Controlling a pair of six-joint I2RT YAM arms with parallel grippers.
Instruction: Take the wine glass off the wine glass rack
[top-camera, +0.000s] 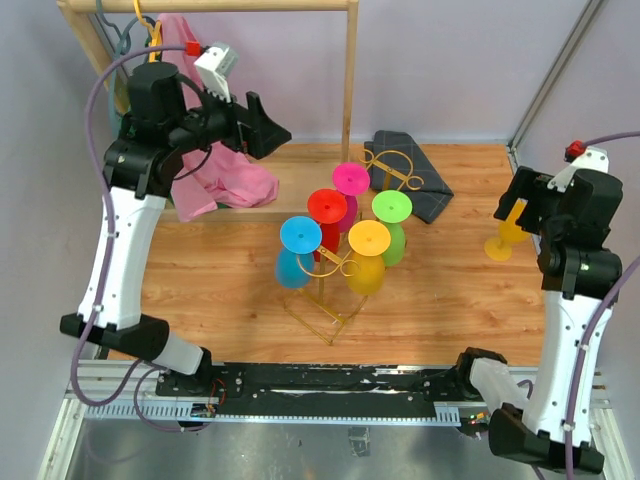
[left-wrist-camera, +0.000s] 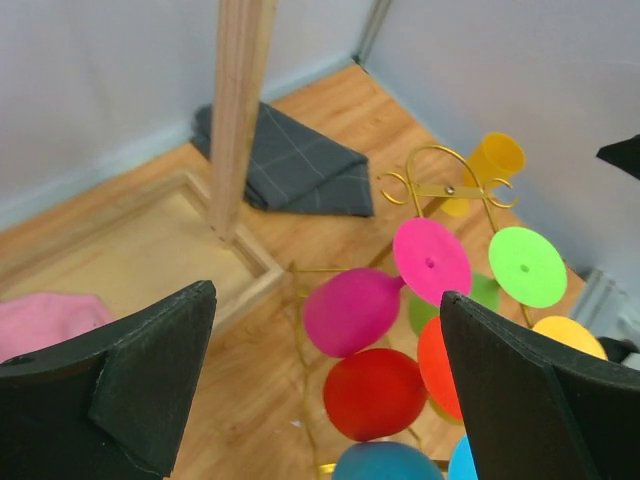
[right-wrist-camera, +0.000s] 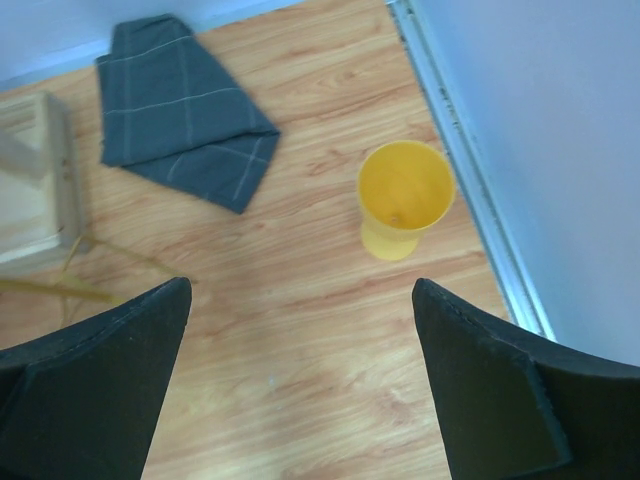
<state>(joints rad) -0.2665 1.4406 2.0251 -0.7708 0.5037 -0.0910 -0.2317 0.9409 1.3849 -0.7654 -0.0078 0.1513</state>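
Lavender walls close in your wood-grain worktop (top-camera: 450, 290). One yellow wine glass (right-wrist-camera: 403, 195) stands upright on it at the far right, close to the metal edge rail and well apart from the wine glass rack (top-camera: 330, 320). The gold wire rack sits mid-worktop. Five glasses hang from it upside down: blue (top-camera: 300, 235), red (top-camera: 327, 205), pink (top-camera: 350, 178), green (top-camera: 392, 206) and orange-yellow (top-camera: 369, 238).

Your right hand (right-wrist-camera: 300, 300) hovers just on the near side of the yellow glass, fingers spread wide, nothing between them. Your left hand (top-camera: 265, 128) is raised at the far left, also wide and empty. Beside it you have the wooden clothes rack (top-camera: 350, 80), with a pink garment (top-camera: 215, 180) draped at its base. A folded grey cloth (top-camera: 410, 175) lies beyond the wire rack.
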